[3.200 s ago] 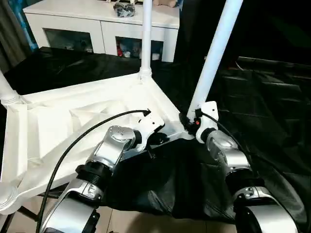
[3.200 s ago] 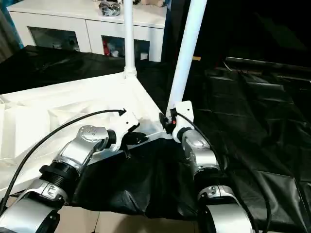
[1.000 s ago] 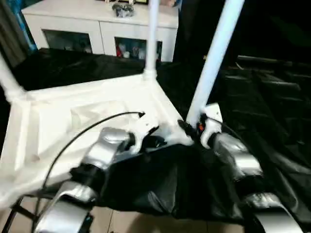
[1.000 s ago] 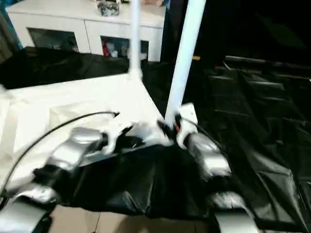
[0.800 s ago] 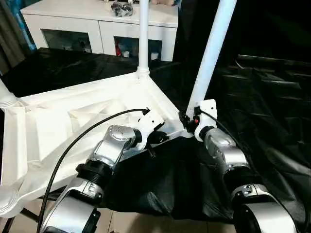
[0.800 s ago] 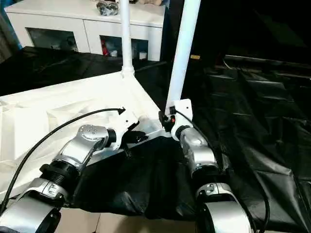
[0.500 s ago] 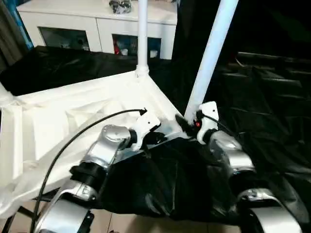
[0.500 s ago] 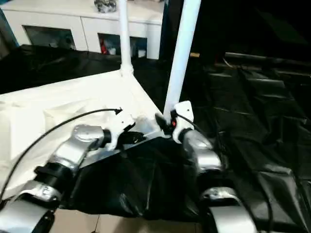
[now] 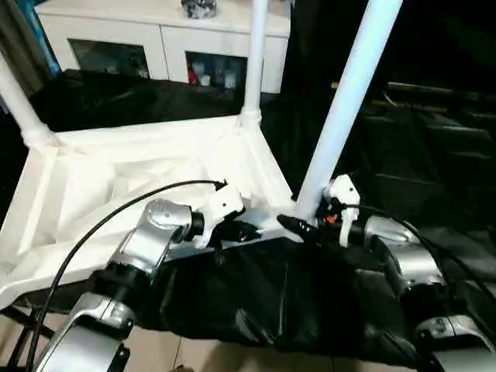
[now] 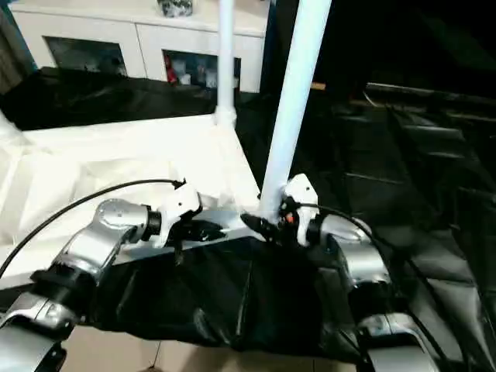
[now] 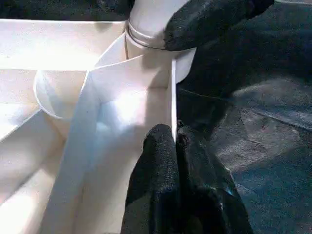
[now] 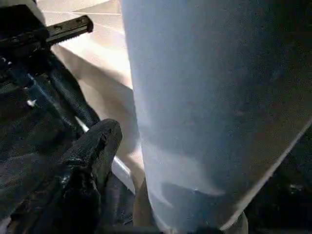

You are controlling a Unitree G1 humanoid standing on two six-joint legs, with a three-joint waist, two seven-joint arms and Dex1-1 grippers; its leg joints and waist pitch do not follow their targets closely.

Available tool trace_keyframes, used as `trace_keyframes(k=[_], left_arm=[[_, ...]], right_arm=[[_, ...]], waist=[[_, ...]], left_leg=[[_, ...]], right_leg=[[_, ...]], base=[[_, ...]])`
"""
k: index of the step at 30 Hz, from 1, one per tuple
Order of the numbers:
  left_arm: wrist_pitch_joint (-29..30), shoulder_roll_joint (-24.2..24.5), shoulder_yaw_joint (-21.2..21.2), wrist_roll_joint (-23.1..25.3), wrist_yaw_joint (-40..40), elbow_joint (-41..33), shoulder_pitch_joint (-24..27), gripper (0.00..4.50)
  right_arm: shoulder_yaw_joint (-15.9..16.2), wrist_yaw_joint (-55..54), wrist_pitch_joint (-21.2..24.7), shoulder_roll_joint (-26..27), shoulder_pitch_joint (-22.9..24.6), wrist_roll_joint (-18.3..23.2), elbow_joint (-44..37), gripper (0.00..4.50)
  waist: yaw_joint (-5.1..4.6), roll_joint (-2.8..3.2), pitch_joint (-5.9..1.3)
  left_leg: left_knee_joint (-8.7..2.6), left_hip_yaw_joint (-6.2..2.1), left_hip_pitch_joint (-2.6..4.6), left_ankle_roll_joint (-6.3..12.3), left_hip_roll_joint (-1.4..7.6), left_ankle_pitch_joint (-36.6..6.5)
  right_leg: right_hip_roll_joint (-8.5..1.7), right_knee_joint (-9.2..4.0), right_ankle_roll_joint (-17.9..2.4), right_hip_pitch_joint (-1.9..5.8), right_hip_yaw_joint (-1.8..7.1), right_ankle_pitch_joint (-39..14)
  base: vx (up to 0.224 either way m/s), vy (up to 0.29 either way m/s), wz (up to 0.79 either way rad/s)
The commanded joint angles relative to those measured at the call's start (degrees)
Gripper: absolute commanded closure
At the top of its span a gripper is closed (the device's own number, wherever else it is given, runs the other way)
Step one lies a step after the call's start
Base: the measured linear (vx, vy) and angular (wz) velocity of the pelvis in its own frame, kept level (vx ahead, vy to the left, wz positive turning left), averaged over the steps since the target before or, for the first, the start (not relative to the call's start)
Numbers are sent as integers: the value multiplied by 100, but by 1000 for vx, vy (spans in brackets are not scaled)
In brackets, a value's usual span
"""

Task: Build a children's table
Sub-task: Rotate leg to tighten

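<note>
The children's table lies upside down on black cloth, its ribbed white underside [image 9: 116, 174] facing up. White tube legs stand in the far corner [image 9: 254, 62], the left corner [image 9: 19, 105] and the near right corner [image 9: 349, 101]. My left gripper [image 9: 236, 231] is shut, its fingers [image 11: 173, 146] pressed together at the thin near rim of the top. My right gripper [image 9: 306, 217] is open around the base of the near right leg [image 12: 204, 107]. One of its fingers [image 12: 92, 151] stands a little off the tube; the other is hidden behind the leg.
A white cabinet with glass doors [image 9: 163, 39] stands at the back. Crumpled black cloth [image 9: 434, 139] covers the ground to the right and hangs over the near edge. A black cable [image 9: 116, 217] arcs over my left forearm.
My right gripper's jaws have widened at the base of the leg, and that forearm has swung out to the right. The left gripper stays at the rim. The view has shifted.
</note>
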Motion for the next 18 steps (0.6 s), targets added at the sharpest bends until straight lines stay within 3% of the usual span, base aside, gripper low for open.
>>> trace_keyframes(k=[1,6,12,18], left_arm=[[-54,-59,4,-151,87,-81,-35,450],[-68,-46,13,-163,39,-78,-33,450],[-57,-13,14,-184,-13,-120,-6,450],[-25,50,0,-210,-111,-211,61,450]], right_arm=[[306,351,195,18,212,70,-76,91],[319,500,272,-68,386,150,-331,108],[250,476,324,-121,438,191,-425,176],[203,396,324,-172,422,176,-379,210]], waist=[[14,-9,-266],[57,-7,-274],[98,-3,-272],[106,3,-286]], left_leg=[[-290,-56,-30,475,265,-680],[-275,-55,-30,521,267,-588],[-280,-57,-27,450,263,-669],[-270,-58,-23,462,266,-559]], right_leg=[[-529,-428,-1199,283,328,-549],[-527,-408,-1203,290,322,-370],[-529,-425,-1140,291,322,-592],[-523,-387,-1209,296,317,-289]], base=[[0,0,0],[0,0,0],[0,0,0],[0,0,0]])
